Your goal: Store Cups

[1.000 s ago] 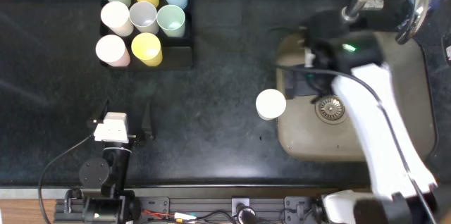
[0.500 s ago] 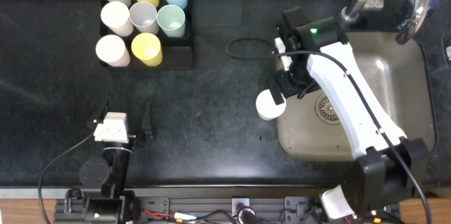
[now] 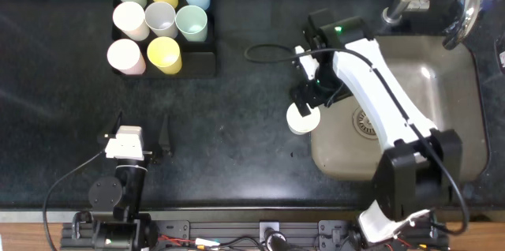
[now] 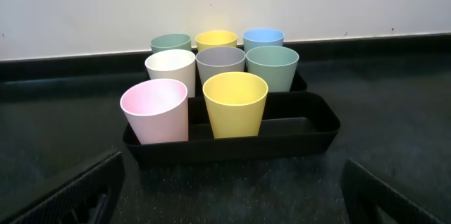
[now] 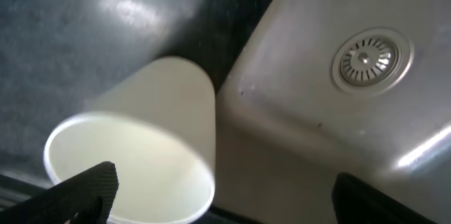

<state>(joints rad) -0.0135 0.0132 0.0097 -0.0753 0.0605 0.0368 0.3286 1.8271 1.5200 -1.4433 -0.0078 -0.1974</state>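
Right arm (image 3: 379,85) has swung off the sink (image 3: 450,77) to the white cup (image 3: 302,118), upright at centre-right on the desk (image 3: 237,148); its spread pincer (image 5: 222,182) hangs just above, cup's axis vertical.

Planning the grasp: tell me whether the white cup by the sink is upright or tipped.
Upright: the white cup stands mouth up on the counter beside the sink.
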